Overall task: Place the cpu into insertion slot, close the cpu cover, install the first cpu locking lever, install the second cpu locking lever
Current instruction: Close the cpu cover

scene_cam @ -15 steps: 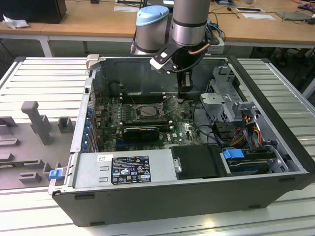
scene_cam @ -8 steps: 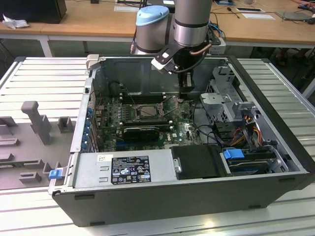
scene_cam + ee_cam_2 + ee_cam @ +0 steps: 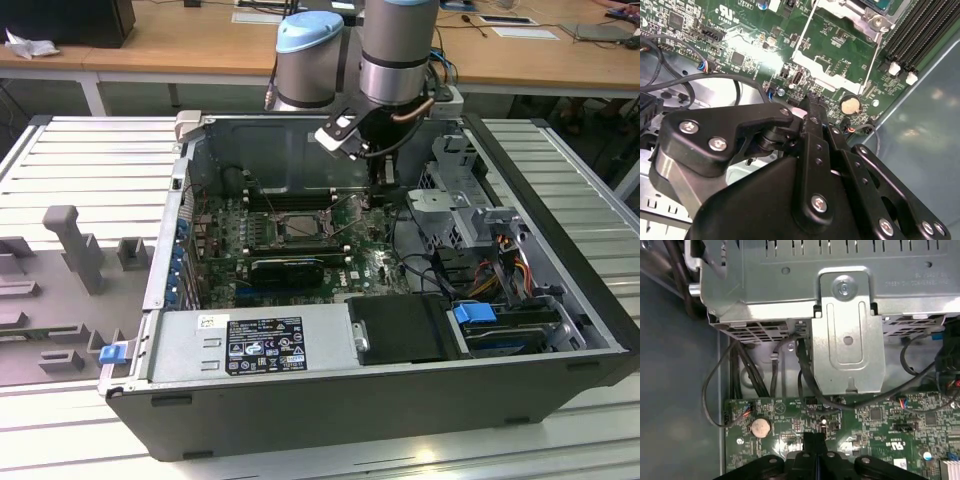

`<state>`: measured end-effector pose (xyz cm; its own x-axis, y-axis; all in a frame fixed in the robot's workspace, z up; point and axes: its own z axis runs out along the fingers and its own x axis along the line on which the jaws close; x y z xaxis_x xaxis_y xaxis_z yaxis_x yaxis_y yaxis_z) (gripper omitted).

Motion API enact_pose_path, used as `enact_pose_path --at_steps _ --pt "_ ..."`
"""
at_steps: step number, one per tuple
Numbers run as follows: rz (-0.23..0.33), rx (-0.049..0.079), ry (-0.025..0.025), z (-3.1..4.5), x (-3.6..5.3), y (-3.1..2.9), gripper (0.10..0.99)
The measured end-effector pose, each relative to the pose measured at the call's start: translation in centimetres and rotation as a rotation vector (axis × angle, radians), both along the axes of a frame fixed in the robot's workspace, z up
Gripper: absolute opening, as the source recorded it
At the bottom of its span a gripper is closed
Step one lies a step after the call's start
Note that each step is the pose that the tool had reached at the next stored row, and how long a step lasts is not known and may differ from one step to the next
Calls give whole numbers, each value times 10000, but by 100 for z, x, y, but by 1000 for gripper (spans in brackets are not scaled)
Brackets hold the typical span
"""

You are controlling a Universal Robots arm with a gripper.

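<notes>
Wooden desks [image 3: 180, 45] line the background. In front of them, a slatted metal table [image 3: 100, 150] carries an open computer case [image 3: 400, 410] lying on its side. Grey fixture blocks [image 3: 75, 250] stand at the exterior view's left.

- Robot arm [image 3: 398, 50]: reaches down into the case from its far side.
- Gripper [image 3: 384, 182]: black. In both wrist views [image 3: 812, 102] [image 3: 815, 439] its fingers are pressed together, with nothing visible between them. The tip is close over the green motherboard [image 3: 365, 265], near a coin cell battery [image 3: 850, 105] [image 3: 760, 427].
- Insertion slot [image 3: 300, 228]: square, dark centre, shiny metal rim, on the motherboard. It lies apart from the gripper, toward the exterior view's left. A corner of its metal frame [image 3: 852, 15] shows in the second wrist view. Whether a cpu lies in it, or how the cpu cover stands, cannot be told.
- Memory slots [image 3: 920, 30]: black with white latches, beside the socket.
- Long black card [image 3: 290, 270]: just in front of the socket.
- Power supply [image 3: 250, 345]: grey, labelled, along the near wall.
- Drive cage [image 3: 847, 340] [image 3: 455, 200]: bare metal, with black cables [image 3: 807, 375] running beneath it.
</notes>
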<state>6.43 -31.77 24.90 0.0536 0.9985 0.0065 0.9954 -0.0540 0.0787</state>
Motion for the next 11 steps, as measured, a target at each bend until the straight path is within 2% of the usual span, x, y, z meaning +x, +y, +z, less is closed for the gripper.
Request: enact_pose_path --at_steps 4,5,6,11 --pt "0 0 1 -31 32 0 106" --pt "0 0 3 -64 57 0 106" --pt "-2 7 3 -95 57 0 106" --pt "0 48 18 -98 11 0 106"
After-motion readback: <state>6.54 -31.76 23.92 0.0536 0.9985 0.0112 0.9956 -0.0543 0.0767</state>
